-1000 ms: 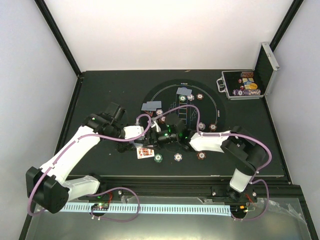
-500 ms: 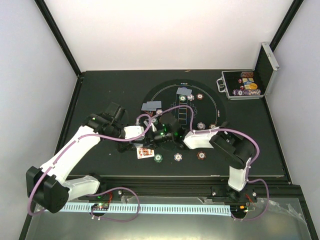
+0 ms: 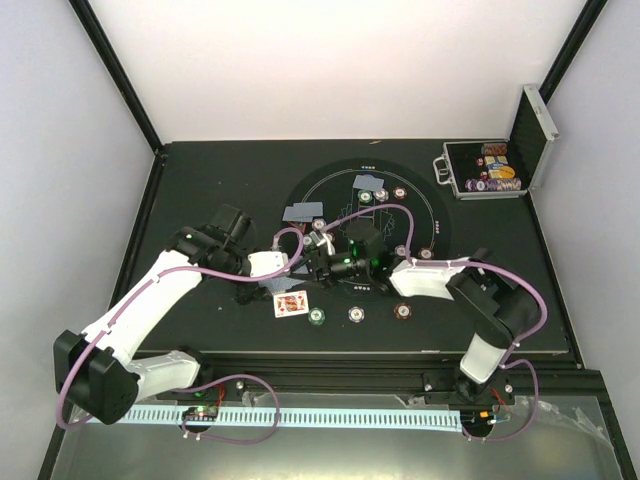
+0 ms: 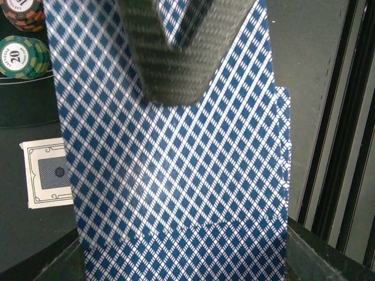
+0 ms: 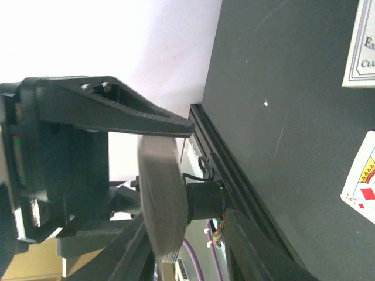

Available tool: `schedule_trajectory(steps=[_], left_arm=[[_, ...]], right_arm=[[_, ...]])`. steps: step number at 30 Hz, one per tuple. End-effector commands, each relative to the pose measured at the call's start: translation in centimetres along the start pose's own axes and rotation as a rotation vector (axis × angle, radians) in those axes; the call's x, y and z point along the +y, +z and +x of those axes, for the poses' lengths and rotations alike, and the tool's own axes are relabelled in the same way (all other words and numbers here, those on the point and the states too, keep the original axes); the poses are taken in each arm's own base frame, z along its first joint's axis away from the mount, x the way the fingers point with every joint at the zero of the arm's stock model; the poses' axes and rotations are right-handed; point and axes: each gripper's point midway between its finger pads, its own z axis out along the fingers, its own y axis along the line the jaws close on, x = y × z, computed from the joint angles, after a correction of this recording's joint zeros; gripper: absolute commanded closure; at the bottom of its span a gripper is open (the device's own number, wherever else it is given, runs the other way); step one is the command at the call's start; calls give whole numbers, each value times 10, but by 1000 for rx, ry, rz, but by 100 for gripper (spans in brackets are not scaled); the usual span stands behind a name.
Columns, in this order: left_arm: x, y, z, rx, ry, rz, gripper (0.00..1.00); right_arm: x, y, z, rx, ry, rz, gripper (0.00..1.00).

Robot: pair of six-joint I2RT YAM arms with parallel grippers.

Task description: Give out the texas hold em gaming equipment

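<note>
Cards are the matter in hand. The left gripper (image 4: 176,88) is clamped on a deck of playing cards with blue-and-white diamond-patterned backs (image 4: 176,193). Its fingers grip the two opposite side edges, and the carbon-weave finger over the top card is the right gripper's. The deck is held off the black surface (image 3: 220,180), by the left side of the round playing mat (image 3: 432,215). The right gripper (image 5: 167,175) stands just beside it with its jaws apart and the deck's blurred edge between them. Whether its upper finger touches a card I cannot tell.

Already laid out are a face-up picture card printed in red (image 3: 290,305) at the mat's near-left edge and a face-down card with a grey-blue back and white border (image 4: 50,172). Round chips are dotted about the mat, among them a green-edged chip marked 20 (image 4: 20,55). The silver-edged case of coloured chips (image 3: 490,170) sits open, well apart at the far right.

The likely next step is drawing one card from the deck, and that is where trouble lies:
- **Double draw:** a pinch that bites too deep would pull two cards together.
- **Spilled deck:** a sideways tug against the left clamp could fan the deck or spill it.
- **Crowded arms:** the arms are close together with cables looping over the mat, so a careless swing might knock fingers together or sweep chips out of place.
</note>
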Motion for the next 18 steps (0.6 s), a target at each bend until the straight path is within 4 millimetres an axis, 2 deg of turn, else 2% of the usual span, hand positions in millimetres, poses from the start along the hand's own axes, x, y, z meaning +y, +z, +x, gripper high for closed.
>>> schedule_trajectory(steps=[1,4,7,13,16,18], left_arm=[[4,-11,-14,-49,23,-19,98],[4,-10,-13,-46,23,-19,98],[4,-9,-12,-44,24,-21,98],[4,-8,-12,-44,25,-19,98],[5,-8,-12,-44,24,-19,98],[4,-9,-12,-44,25,-19,98]], right_arm=[[-11,-11,-3,-34,24,72,77],[-3,-15,-6,-45,11,69,93],[3,-22,-8,-58,-6,75,98],[5,-51,-25,-104,-29,105,99],[1,-76,-47,-143,-31,136,99],[-5,-96,-69,-180,-32,160,99]])
